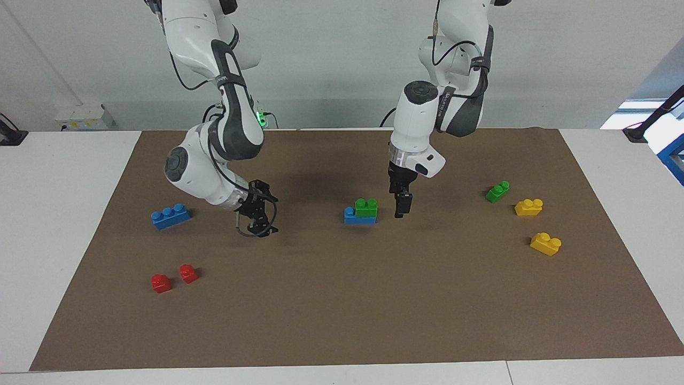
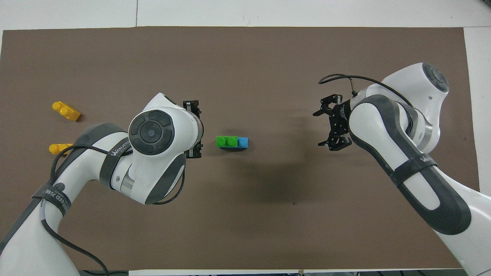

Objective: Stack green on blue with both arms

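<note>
The green (image 1: pixel 366 207) is seated on the blue (image 1: pixel 352 216), mid-worktop (image 1: pixel 342 299). Light, rigid, slick plastic is judged; flat sides suit gripping. Beside the blue, the left pincer (image 1: pixel 402 205) is empty, fully open; the right pincer (image 1: pixel 260 214) is spread empty.

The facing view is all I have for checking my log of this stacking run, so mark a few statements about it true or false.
1. The green brick sits on the blue brick. True.
2. The left gripper grips the stack. False: it hangs beside it, apart.
3. A second blue brick lies alone toward the right arm's end. True.
4. Three red bricks lie on the mat. False: two red bricks.
5. The right gripper holds a yellow brick. False: it holds nothing.
</note>
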